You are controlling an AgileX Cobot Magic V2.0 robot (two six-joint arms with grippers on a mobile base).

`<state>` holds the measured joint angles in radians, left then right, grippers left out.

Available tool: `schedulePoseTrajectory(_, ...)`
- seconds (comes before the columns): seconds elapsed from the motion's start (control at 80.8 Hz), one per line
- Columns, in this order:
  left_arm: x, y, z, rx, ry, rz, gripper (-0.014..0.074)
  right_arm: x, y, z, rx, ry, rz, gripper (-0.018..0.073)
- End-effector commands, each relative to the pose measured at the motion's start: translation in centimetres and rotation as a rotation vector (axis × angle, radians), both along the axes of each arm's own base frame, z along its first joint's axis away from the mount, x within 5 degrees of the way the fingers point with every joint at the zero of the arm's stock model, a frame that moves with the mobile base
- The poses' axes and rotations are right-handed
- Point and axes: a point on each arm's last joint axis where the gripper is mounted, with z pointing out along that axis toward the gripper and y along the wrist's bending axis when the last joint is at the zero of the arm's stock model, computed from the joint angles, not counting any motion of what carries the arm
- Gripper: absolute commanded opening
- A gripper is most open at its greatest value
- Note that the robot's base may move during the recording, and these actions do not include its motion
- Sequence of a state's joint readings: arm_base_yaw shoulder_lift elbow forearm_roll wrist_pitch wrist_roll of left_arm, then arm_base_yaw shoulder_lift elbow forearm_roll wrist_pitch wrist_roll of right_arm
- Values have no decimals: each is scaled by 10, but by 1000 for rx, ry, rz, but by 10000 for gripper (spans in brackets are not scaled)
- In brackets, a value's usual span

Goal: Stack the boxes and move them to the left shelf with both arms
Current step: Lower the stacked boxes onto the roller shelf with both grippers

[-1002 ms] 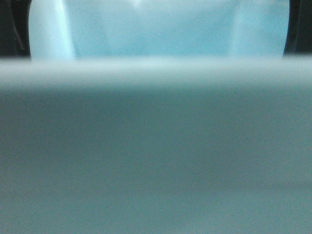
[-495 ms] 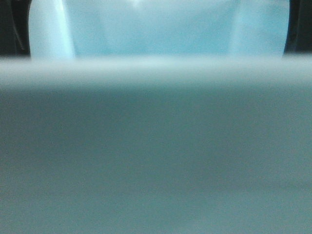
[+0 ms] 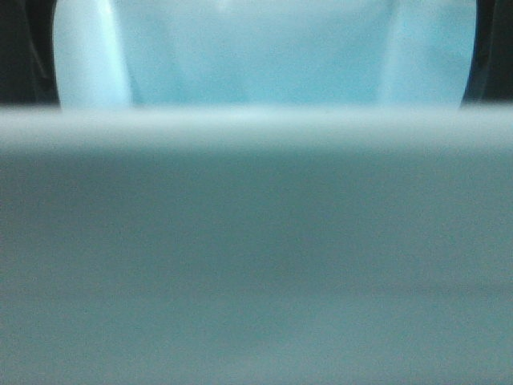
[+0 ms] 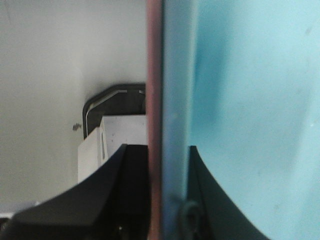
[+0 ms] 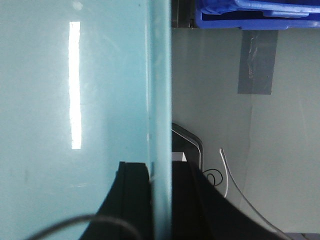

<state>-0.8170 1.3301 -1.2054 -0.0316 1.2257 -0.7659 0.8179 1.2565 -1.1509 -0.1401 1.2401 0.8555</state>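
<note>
Left wrist view: left claw (image 4: 167, 200) grips both stacked rims, one finger (image 4: 90, 200) outside the pink bin (image 4: 154, 100), the other inside the blue bin (image 4: 240, 110).
Right wrist view: right claw (image 5: 161, 200) grips the blue bin's opposite wall; dark blue crates (image 5: 257, 14) beyond.
Front view: blue bin fills it, blurred.

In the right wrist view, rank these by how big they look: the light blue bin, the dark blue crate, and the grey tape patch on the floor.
1. Light blue bin, though it is nearest the camera.
2. Dark blue crate, cropped at the top.
3. Grey tape patch.
</note>
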Motion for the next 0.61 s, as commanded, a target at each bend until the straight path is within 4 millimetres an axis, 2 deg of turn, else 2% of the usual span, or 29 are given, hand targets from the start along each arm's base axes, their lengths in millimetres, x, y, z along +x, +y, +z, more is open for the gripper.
schedulePoseTrajectory(0.0,8,-3,26,-116,-121,-7,-7,11,-2,23,114,-152,14,57)
schedulePoseTrajectory(0.124,33,-1,34,-118,-185,-22,-7,28,-5,21,91,-186,37,57)
schedulePoseTrajectory(0.247,65,-4,41,-128,-265,-33,-7,53,-8,24,58,-219,49,57)
schedulePoseTrajectory(0.594,155,-6,49,-128,-408,11,-7,152,-6,45,23,-354,36,57)
